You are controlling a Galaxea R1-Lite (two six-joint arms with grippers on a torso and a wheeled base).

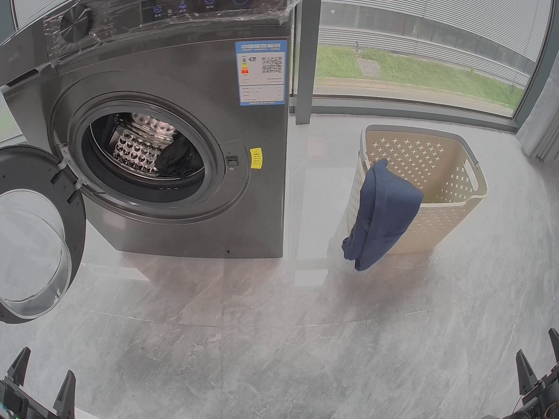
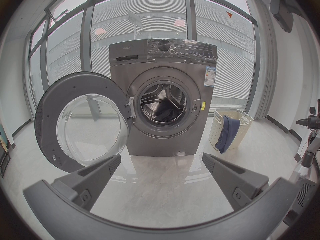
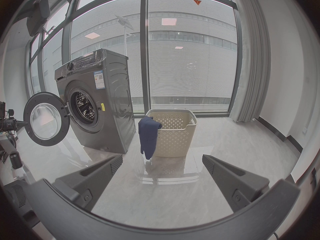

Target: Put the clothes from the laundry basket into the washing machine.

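Currently | blue garment (image 1: 381, 213) draped over laundry basket (image 1: 448, 222) rim, hanging outside | washing machine (image 1: 256, 205) door (image 1: 35, 170) open, dark clothing (image 1: 177, 155) in drum (image 1: 137, 144) | left gripper (image 2: 160, 156) fingers (image 2: 96, 174) apart, empty | right gripper (image 3: 161, 157) likewise.

The left gripper (image 2: 161, 170) and right gripper (image 3: 161, 172) are both matte dark grey, each with two wedge-shaped fingers (image 2: 96, 174) tapering to points, a round recessed screw (image 2: 85, 195) near each finger's base, and a broad curved band (image 2: 160, 229) behind.
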